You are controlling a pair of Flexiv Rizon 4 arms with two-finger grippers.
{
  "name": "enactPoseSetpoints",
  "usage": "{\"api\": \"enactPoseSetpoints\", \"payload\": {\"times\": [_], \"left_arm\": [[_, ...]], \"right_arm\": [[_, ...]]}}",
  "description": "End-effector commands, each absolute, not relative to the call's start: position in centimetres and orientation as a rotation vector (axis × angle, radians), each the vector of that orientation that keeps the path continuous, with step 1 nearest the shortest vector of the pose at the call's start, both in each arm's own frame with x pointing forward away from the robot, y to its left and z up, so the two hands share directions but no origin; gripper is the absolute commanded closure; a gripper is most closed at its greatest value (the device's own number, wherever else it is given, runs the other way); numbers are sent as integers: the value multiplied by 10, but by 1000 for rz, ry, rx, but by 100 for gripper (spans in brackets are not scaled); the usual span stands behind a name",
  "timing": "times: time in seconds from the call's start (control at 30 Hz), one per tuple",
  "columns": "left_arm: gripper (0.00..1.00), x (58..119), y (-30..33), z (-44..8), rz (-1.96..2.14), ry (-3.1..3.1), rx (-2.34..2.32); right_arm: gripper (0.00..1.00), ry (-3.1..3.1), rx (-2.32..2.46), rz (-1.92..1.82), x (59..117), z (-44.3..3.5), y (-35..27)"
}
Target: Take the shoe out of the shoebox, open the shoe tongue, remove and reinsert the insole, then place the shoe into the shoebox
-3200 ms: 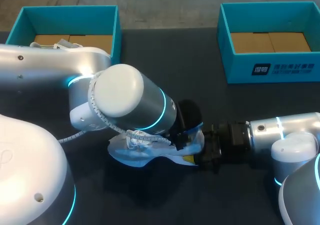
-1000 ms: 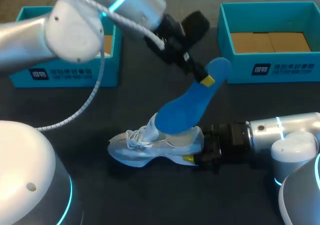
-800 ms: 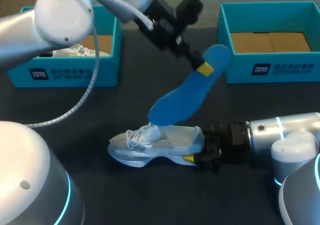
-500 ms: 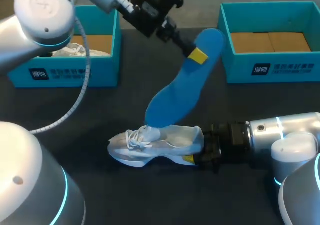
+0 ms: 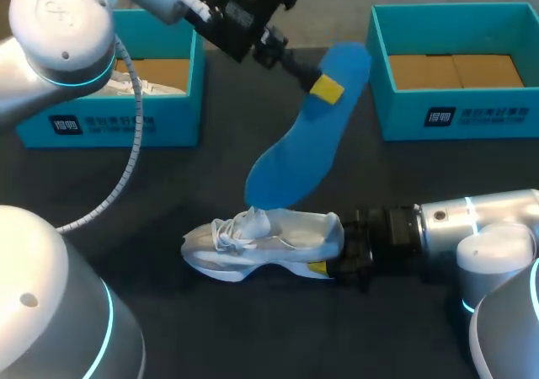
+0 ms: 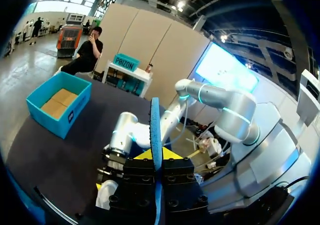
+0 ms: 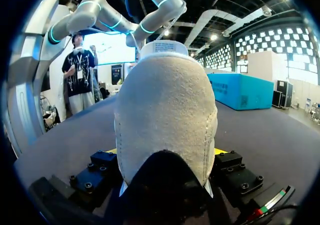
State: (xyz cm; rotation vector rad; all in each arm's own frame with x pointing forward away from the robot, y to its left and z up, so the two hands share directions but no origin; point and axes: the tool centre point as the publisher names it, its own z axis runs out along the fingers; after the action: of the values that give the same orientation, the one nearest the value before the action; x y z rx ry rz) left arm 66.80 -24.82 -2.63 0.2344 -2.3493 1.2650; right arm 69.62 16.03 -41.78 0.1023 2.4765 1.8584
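Dark tabletop [image 5: 253, 328] is carrying a left shoebox [image 5: 109, 118] and a right shoebox [image 5: 455, 114], both sitting well behind the shoe [image 5: 265, 242]. That white shoe is lying on its sole, with the right fingers [image 5: 317, 268] pinching its heel. A blue insole [image 5: 307, 135] is hanging just above the shoe, toe end down, with the left fingers [image 5: 327, 88] squeezing its heel end. Going back in, the soft insole could be bending or catching on the tongue. A loose heel grip could be letting the shoe slide.
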Motion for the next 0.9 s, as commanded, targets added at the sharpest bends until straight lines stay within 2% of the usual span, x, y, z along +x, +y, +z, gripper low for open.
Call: {"api": "enactPoseSetpoints", "payload": {"times": [0.03, 0.5, 0.9], "left_arm": [[100, 648, -226, -14, 1462, -2289, 296], [100, 610, -186, 49, 1648, -2100, 393], [100, 610, -186, 49, 1648, -2100, 393]], "right_arm": [[100, 2479, 104, 1853, 695, -419, 162], [100, 2479, 104, 1853, 695, -419, 162], [100, 2479, 104, 1853, 695, -419, 162]]}}
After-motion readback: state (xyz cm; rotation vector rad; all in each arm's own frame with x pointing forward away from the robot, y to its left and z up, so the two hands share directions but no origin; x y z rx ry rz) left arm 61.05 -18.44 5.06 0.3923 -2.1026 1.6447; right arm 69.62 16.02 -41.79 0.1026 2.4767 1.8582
